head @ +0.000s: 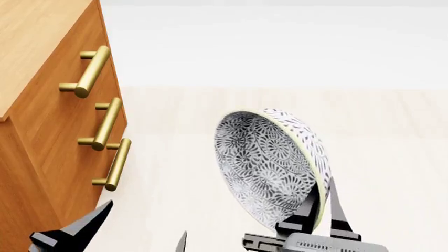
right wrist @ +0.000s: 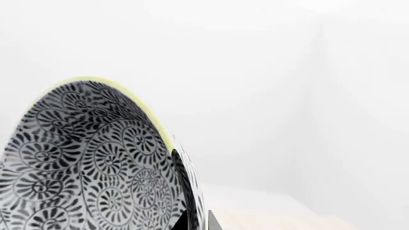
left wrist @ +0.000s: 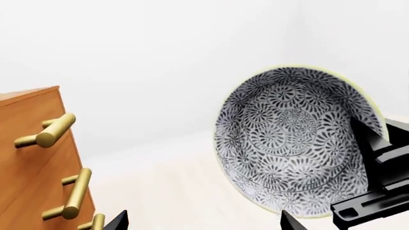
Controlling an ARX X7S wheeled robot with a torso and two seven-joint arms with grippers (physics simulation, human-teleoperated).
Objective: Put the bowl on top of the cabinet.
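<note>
The bowl (head: 266, 163), patterned in dark grey-blue floral with a pale rim, is held in the air on its edge, its inside facing the cabinet (head: 49, 136). My right gripper (head: 320, 203) is shut on the bowl's lower rim, one finger inside and one outside. The right wrist view shows the bowl (right wrist: 83, 158) close up, with the right gripper (right wrist: 195, 223) clamping its wall. The orange-brown cabinet stands to the left, its lighter top (head: 35, 37) higher than the bowl. My left gripper (head: 136, 231) hangs open and empty between cabinet and bowl. In the left wrist view the left gripper (left wrist: 203, 221) points between cabinet (left wrist: 32, 167) and bowl (left wrist: 294, 139).
Three brass bar handles (head: 94, 71) stick out of the cabinet front toward the bowl. A pale wooden floor (head: 364, 136) lies below and a white wall (head: 280, 47) stands behind.
</note>
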